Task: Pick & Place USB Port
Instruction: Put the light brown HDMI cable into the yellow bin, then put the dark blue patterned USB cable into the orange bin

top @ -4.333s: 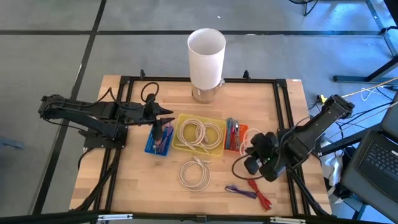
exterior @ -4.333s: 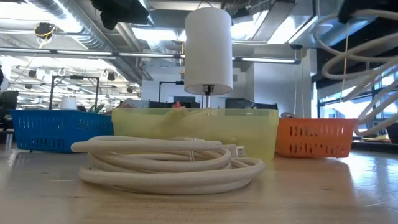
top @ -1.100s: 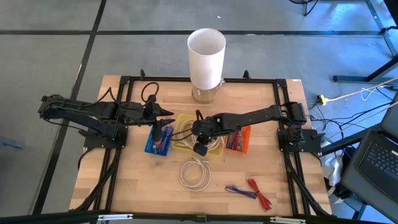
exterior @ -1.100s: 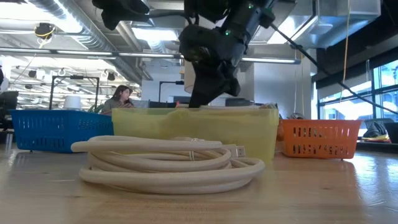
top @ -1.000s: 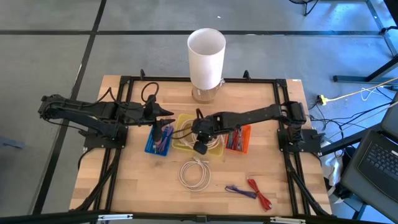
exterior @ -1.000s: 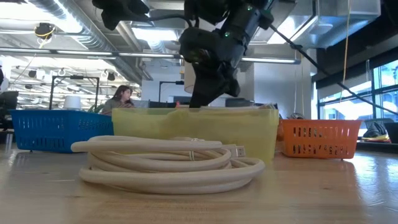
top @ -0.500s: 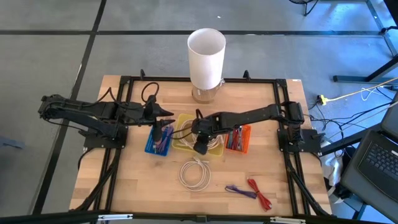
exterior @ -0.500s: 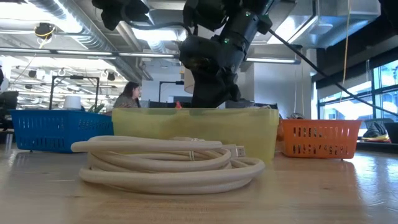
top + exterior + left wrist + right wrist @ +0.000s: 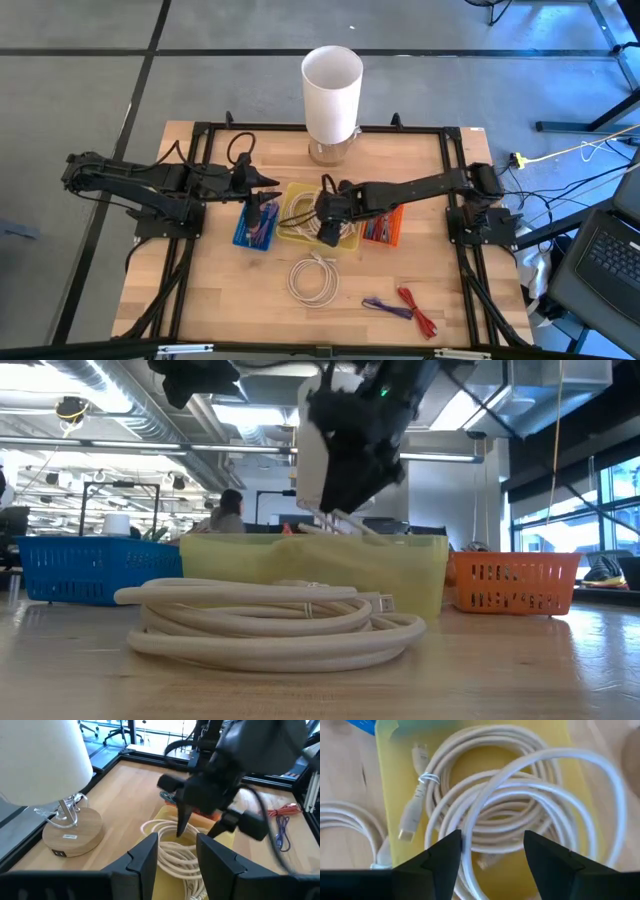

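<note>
Cable coil (image 9: 315,278), white and loose, is seen lying flat on the table (image 9: 220,300) towards the near edge, just near of the yellow bin (image 9: 290,190), with its plug ends turned towards the bin. Red and purple leads (image 9: 405,305) are scattered to its right. In the bin, more white coils (image 9: 520,820) are piled. The right claw (image 9: 327,232) is held directly over them, its fingers spread apart; one loop runs beside a finger in the right wrist view, but nothing is seen clamped. If the loose coil is judged to be the next thing fetched, it lies straight towards the near side from this claw, just past the bin's near wall. So a short pull back and a drop would be needed, with the fingers set across one strand of the ring. The left claw (image 9: 270,182) is parked farther off, above the blue bin (image 9: 243,235) on the left, its fingers parted and empty, so the right arm is judged the nearer. Beyond the bins, at the far edge, a lamp (image 9: 332,85) is stood.
</note>
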Robot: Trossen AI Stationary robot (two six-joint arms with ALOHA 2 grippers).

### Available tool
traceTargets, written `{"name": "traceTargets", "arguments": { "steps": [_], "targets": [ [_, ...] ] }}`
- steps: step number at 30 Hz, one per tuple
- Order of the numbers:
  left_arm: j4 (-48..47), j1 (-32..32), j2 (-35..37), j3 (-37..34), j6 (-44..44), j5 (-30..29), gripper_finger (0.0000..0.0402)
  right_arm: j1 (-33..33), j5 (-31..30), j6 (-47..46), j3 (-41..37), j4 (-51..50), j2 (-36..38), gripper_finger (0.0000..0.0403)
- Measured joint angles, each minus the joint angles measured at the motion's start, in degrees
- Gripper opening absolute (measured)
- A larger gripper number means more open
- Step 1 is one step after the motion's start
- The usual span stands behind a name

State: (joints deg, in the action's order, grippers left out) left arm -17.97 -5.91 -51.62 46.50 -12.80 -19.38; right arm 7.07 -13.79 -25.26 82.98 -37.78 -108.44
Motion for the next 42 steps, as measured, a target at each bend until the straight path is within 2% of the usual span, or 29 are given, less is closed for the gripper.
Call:
{"name": "traceTargets", "arguments": {
  "steps": [6, 11, 17, 24, 29, 34, 42],
  "targets": [
    [-0.2, 0.0, 0.0, 0.0, 0.0, 0.0, 0.0127, 5.7, -1.5, -7.7, 0.0, -10.8, 4.5, 0.0217],
    [-0.3, 0.0, 0.0, 0.0, 0.1, 0.0, 0.0127, 16.3, -2.2, -18.6, 0.0, -16.9, 5.8, 0.0218],
    [-0.3, 0.0, 0.0, 0.0, 1.5, 0.0, 0.0127, 30.3, -3.0, -33.6, 0.0, -17.1, 5.9, 0.0218],
    [-0.2, 0.0, 0.0, 0.0, 1.5, 0.0, 0.0127, 40.6, -3.6, -48.4, 0.0, -17.2, 5.0, 0.0218],
    [-0.2, 0.0, 0.0, 0.0, 1.5, 0.0, 0.0127, 43.8, -3.2, -49.6, -0.6, -17.5, 1.0, 0.0218],
    [-0.2, 0.0, 0.0, 0.0, 1.4, 0.0, 0.0127, 43.3, 1.7, -48.8, -0.8, -18.0, -3.0, 0.0218],
    [-0.2, 0.0, 0.0, 0.0, 0.6, 0.0, 0.0127, 43.0, 1.8, -47.8, -0.8, -20.8, -5.9, 0.0218]
  ]
}}
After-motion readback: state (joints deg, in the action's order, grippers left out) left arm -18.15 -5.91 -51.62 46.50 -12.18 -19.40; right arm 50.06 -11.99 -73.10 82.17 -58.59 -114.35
